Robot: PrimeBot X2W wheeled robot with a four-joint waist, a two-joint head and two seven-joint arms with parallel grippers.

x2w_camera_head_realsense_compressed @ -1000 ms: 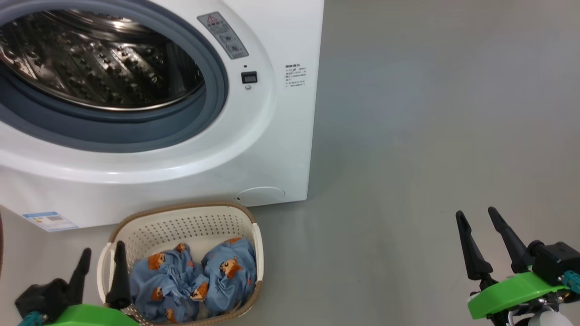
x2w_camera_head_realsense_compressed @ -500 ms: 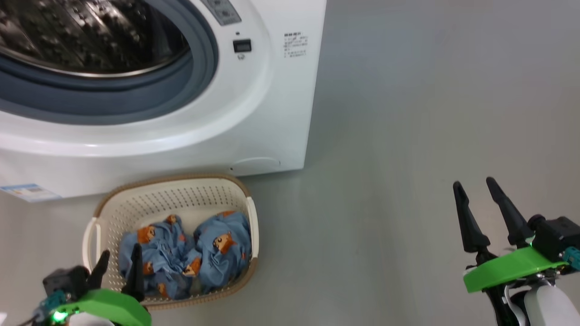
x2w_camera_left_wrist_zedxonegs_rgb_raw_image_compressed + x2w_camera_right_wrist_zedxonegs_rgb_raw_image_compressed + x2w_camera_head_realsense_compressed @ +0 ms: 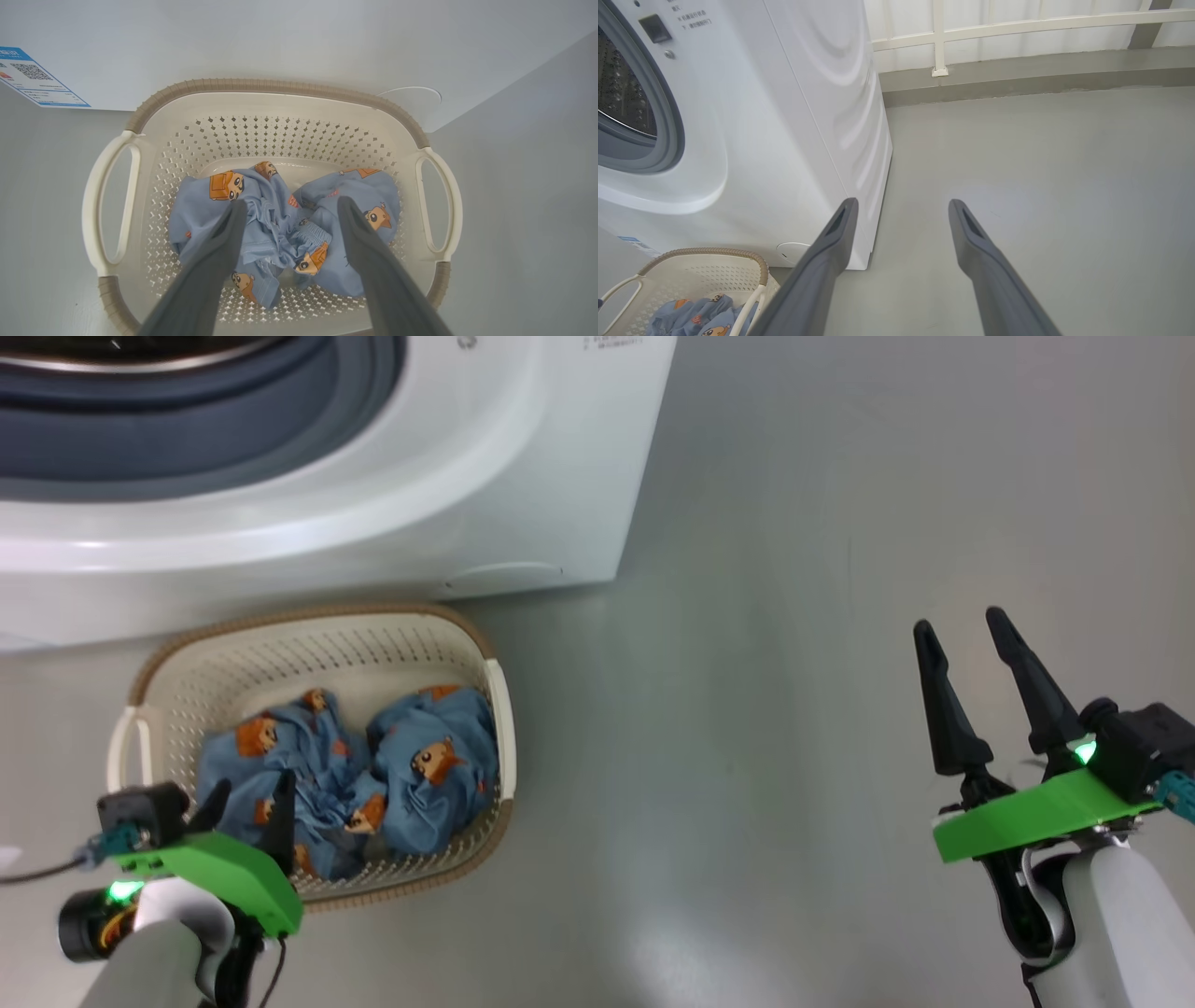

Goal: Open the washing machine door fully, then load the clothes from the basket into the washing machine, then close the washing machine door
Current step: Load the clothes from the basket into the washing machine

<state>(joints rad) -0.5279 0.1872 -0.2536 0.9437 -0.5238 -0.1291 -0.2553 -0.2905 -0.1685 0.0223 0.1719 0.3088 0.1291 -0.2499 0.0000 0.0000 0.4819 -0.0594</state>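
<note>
Jaws wide, the left tool (image 3: pixel 292 203) hangs over the clothes (image 3: pixel 275 228), a crumpled blue heap at the near wall of the basket (image 3: pixel 261 85); the right tool (image 3: pixel 959 621), equally wide, holds nothing. The fabric looks soft, light, limp and likely to trail, so pinch a bunched fold mid-heap. The basket is stiff perforated plastic on the floor (image 3: pixel 747 709), just before the glossy white washing machine (image 3: pixel 373 513).
</note>
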